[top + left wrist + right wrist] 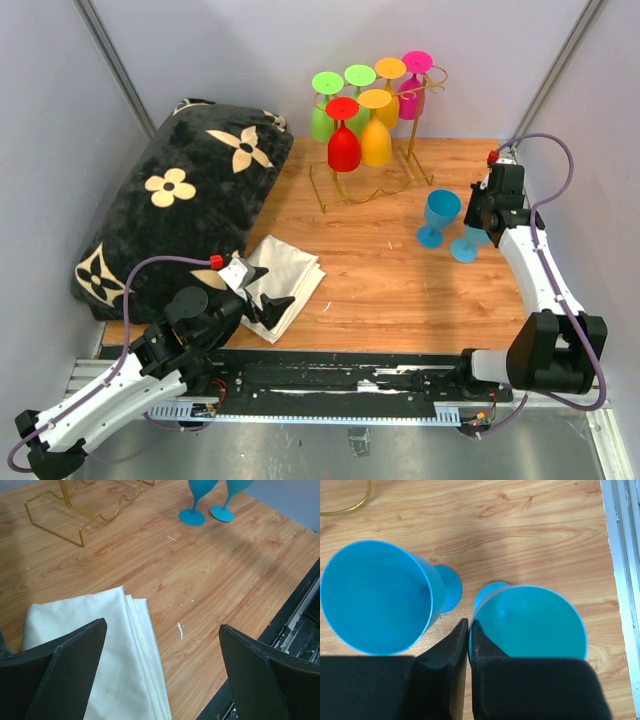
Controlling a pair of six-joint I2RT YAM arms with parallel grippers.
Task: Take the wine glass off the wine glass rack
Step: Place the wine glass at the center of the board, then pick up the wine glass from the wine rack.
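Observation:
The gold wire wine glass rack [366, 186] stands at the table's back, with several coloured glasses hanging upside down from it: red [343, 148], orange [376, 141], green [322, 120], pink [411, 100]. Its base shows in the left wrist view [75, 517]. Two blue wine glasses stand upright to the right of the rack. My right gripper [469, 626] is shut on the rim of the right blue glass [535, 622], one finger inside the bowl and one outside; the other blue glass [372, 597] is just to its left. My left gripper [162, 630] is open and empty above a folded cloth.
A folded cream cloth [95, 650] lies at the table's near left. A black flowered pillow [170, 200] fills the left side. The table's right edge and a metal rail [622, 555] run close beside the held glass. Grey walls enclose the back and sides.

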